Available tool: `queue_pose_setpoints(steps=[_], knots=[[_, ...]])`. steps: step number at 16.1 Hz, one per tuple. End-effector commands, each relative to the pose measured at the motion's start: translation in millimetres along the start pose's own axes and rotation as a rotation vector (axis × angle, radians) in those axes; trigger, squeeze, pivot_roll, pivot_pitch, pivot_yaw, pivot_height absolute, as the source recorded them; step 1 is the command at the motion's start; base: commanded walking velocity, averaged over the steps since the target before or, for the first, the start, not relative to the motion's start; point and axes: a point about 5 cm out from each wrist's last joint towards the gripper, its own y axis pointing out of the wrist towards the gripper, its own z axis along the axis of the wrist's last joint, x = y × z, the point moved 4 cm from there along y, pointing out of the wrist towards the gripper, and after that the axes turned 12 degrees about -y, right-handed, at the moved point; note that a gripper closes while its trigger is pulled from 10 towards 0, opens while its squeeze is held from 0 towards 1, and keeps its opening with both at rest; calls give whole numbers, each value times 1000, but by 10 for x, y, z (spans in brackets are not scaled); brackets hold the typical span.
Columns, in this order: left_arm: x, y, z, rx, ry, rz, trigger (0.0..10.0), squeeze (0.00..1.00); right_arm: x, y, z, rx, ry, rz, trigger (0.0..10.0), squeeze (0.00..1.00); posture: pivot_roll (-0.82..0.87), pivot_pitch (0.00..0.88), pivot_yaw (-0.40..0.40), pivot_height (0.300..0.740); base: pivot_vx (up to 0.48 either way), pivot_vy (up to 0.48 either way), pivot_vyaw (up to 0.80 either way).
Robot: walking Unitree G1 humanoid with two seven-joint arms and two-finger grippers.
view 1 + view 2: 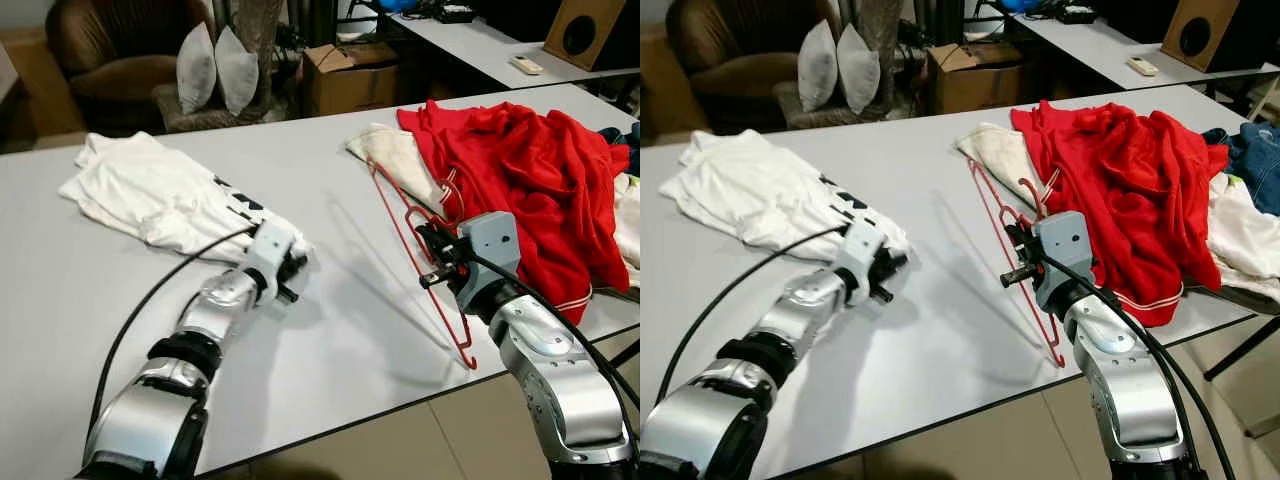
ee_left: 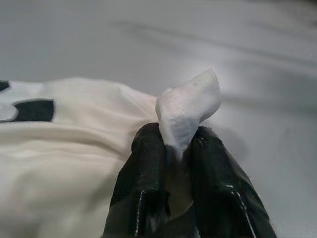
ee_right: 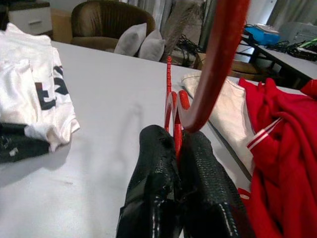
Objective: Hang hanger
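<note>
Across the grey tabletop (image 1: pixel 330 330), the right gripper (image 3: pixel 177 148) has its fingers closed on the red hanger (image 1: pixel 425 265) beside the red garment (image 1: pixel 520 170), holding it steady, while the left gripper (image 2: pixel 176 148) pinches the white shirt (image 1: pixel 160 195) corner, probably to dress the hanger.

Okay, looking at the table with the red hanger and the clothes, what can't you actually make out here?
- Red hanger: the right gripper hides part of it.
- Blue clothing: cut off by the right eye view's edge.
- White shirt print: folds hide most of it.
- Left end effector: the fingertips cover part of the pinched cloth.
</note>
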Motion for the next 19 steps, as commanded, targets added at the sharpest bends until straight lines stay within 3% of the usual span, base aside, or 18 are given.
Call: queue_pose_setpoints(steps=[1,2,6,9,12,13,14,15,16,19], knots=[[-57,-57,97,51,-19,-8,0,0,23,24,24,2,-14,0,10000,0,-108,0,-26,740,0,0,0],[-69,-86,135,70,-21,-14,0,0,20,32,26,2,-16,2,10000,0,-95,0,-38,740,0,0,0],[-128,-471,492,214,-28,-6,0,0,3,59,124,19,-32,27,10000,0,-52,0,-70,740,0,0,0],[-142,-619,662,253,-5,13,0,0,66,25,186,35,-8,-2,10000,0,-103,0,-70,740,0,0,0],[-210,-797,1146,387,-13,46,0,0,77,-1,108,24,28,-21,10000,0,-126,0,-66,740,0,0,0],[-219,-913,1524,470,53,20,0,0,82,20,83,19,30,-19,10000,0,-115,0,-73,740,0,0,0],[-225,-951,1627,498,51,16,0,0,81,24,84,19,27,-17,10000,0,-115,0,-73,740,0,0,0],[-207,-1073,1937,569,82,-22,0,0,100,53,84,20,20,-18,10000,0,-110,0,-77,740,0,0,0],[-176,-1160,2114,620,74,-84,0,0,109,96,94,31,39,-16,10000,0,-113,0,-62,740,0,0,0],[-169,-1199,2203,657,44,-130,0,0,53,121,77,34,30,6,10000,0,-114,0,-36,740,0,0,0]])
